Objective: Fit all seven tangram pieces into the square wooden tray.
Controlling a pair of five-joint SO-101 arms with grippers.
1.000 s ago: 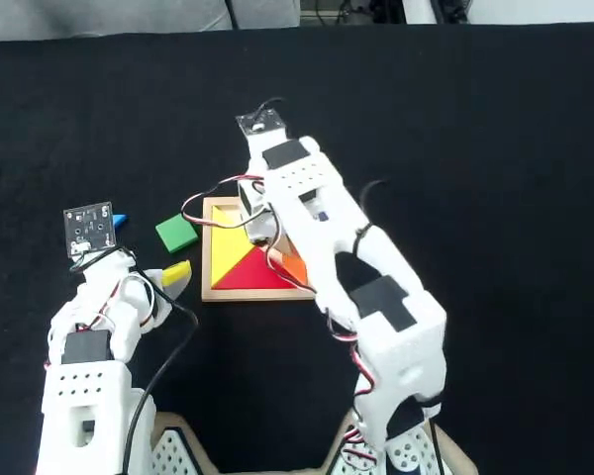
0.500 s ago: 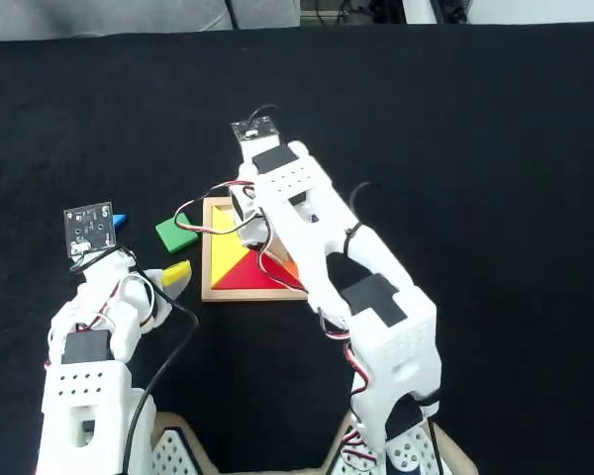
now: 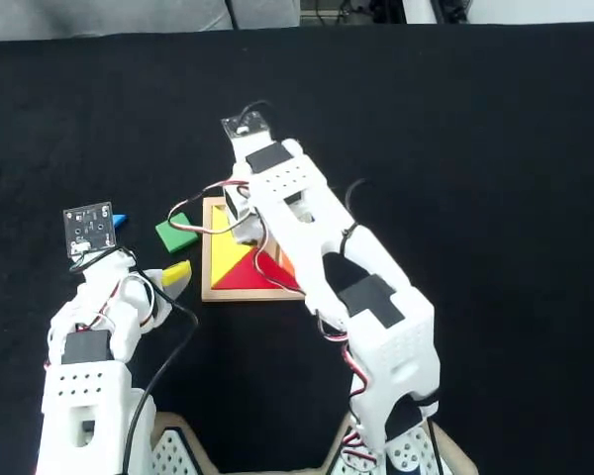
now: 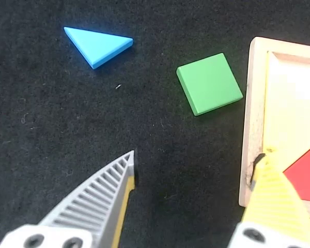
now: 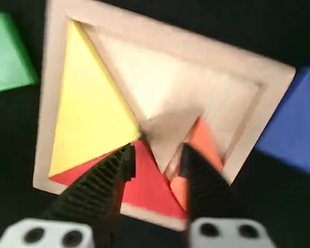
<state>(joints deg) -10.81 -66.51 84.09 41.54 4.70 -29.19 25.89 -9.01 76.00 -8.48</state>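
Your right gripper (image 5: 157, 152) is hovering over the square wooden tray (image 5: 56, 77). Its fingers are standing a little apart with nothing between them, above the bare wood in the middle of the tray. Inside the tray, a yellow triangle (image 5: 93, 119) is filling the left side. A red triangle (image 5: 144, 181) is lying along the near edge, and an orange piece (image 5: 204, 137) is sitting at the near right. A dark blue piece (image 5: 294, 124) is lying on the black cloth (image 3: 475, 148) just outside the tray's right rim.

Your left gripper (image 4: 196, 157) is hanging low over the cloth by the tray's near left corner, its fingers spread wide and holding nothing. Its yellow fingertip (image 4: 268, 181) is showing just in front of the tray's left rim. The green square (image 4: 210, 82) is resting just left of the tray with a thin gap between them. The light blue triangle (image 4: 99, 44) is lying farther left, well apart from the tray.
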